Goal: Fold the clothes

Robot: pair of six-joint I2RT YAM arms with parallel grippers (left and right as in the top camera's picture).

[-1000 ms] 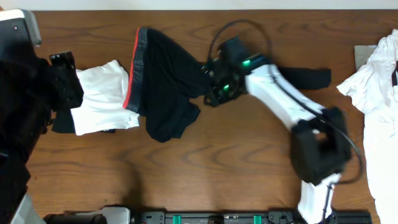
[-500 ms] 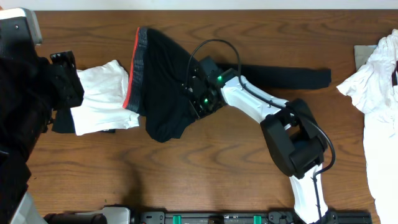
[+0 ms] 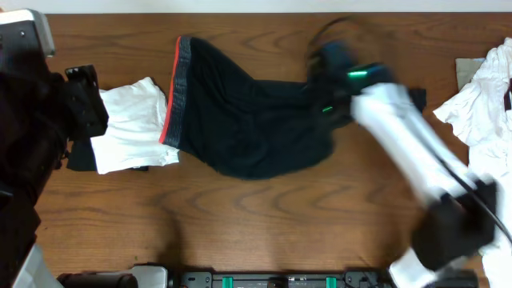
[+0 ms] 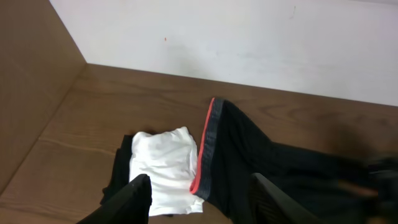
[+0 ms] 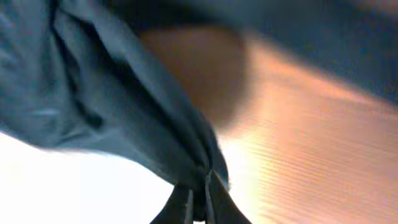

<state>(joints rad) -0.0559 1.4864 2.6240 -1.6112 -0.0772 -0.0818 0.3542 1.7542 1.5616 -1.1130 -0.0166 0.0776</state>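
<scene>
Black trousers (image 3: 248, 132) lie across the centre of the overhead view, partly lifted by the right gripper. Their waistband (image 3: 177, 90), grey with a red edge, sits at the left end and runs top to bottom. The cloth's right end reaches centre-right, under the blurred white right arm (image 3: 400, 144).

In the right wrist view, the right gripper (image 5: 198, 202) is at bottom centre with its tips pinched together on a fold of the dark trouser fabric. The cloth bunches up toward the upper left, with the wood table (image 3: 240, 224) showing behind it.

A folded white garment (image 3: 132, 124) lies left of the trousers, touching the waistband. A black garment (image 3: 78, 158) sticks out from under its left edge. Loose white clothes (image 3: 488, 120) are piled at the right edge of the overhead view, well apart from the trousers.

In the left wrist view, the left gripper (image 4: 200, 186) has its fingers (image 4: 135, 198) spread wide with nothing between them. It sits above the folded white piece and the waistband, not touching either. A pale wall (image 4: 249, 43) fills the top of that view.
</scene>
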